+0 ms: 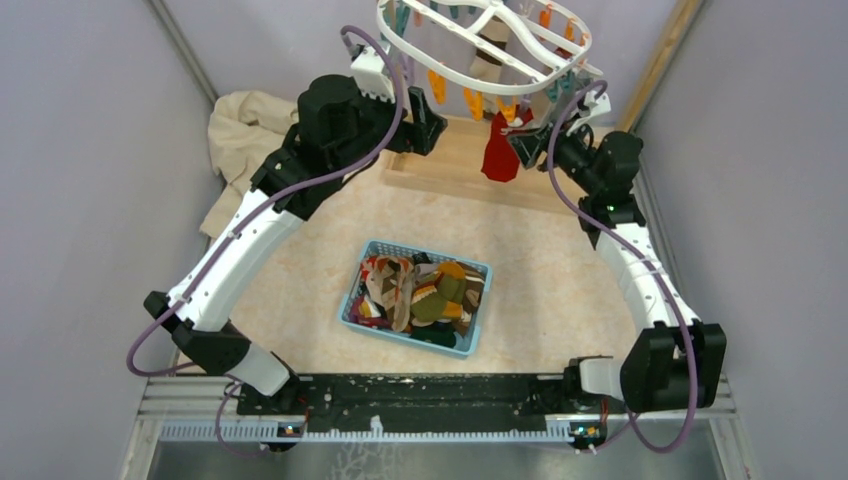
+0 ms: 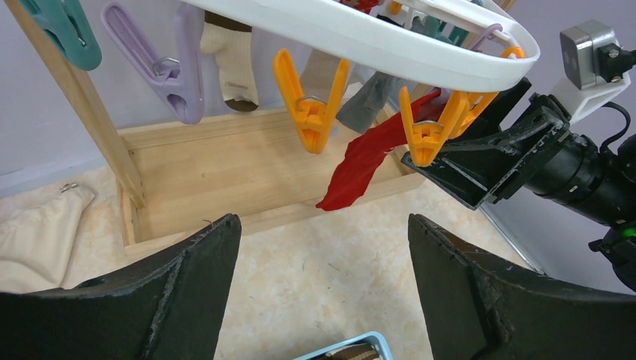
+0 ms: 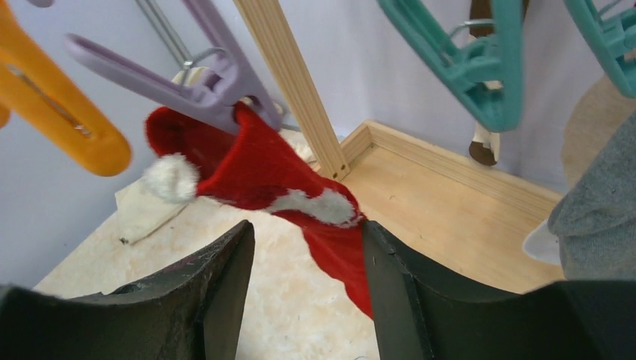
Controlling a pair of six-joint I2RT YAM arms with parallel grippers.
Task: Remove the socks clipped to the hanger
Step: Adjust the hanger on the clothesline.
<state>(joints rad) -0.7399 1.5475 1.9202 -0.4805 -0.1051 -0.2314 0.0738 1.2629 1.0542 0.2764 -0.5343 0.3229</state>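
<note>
Closest to me, the two arm bases (image 1: 430, 405) sit bolted along the near edge of the worktop (image 1: 560, 290). Just beyond them, in the middle, stands a blue basket (image 1: 352, 298) heaped with loose socks (image 1: 420, 295), striped, green, brown and dark ones tangled together.

Past the basket both arms reach away and up towards the back. The left end effector (image 2: 322, 221) hangs below the near side of the hanger (image 2: 360, 37) with its fingers spread wide and nothing between them. It faces two orange clips (image 2: 311, 105) that dangle empty from the white ring.

On the right, the right end effector (image 3: 307, 225) is up at the hanger's right end, its fingers partly apart. The red sock (image 3: 255, 165) hangs down into the gap and lies against one finger, but it does not look pinched. Its cuff, with fluffy white tufts, is caught in a purple clip (image 3: 217, 97).

Further in, a cream-and-brown sock (image 2: 229, 60) and a grey sock (image 2: 367, 101) hang from the hanger too. Beneath them is the pale wooden rack (image 1: 450, 165), its flat base on the worktop and a slanted post rising at each side. At the far left, beside the rack, a beige cloth (image 1: 245, 130) lies crumpled against the wall.
</note>
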